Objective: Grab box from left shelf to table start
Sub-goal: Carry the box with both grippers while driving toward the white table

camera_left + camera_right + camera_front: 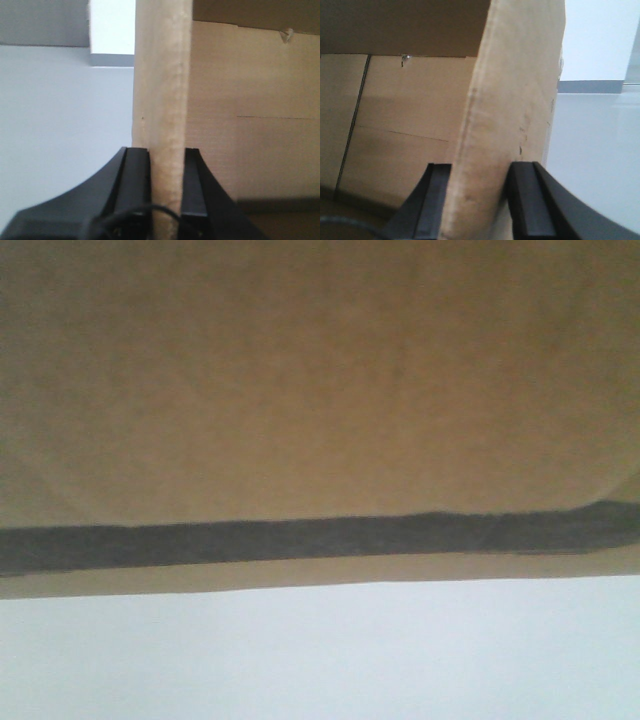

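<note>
The box (320, 390) fills the upper two thirds of the front view as blurred brown cardboard, with a dark band (300, 540) running along near its lower edge. This view shows neither arm. A pale surface (320, 660) lies below the box; whether they touch cannot be determined.

The wrist views alone show the grips and the box interior. The left gripper (165, 155) is nearly closed, its black fingers (137, 180) pressed against both faces of an upright box wall seen edge-on. The right gripper (482, 170) is set a little wider, clamping a thicker-looking wall on the opposite side. These walls block much of each wrist view. A grey strip (590, 86) lies beyond the pale surface.
</note>
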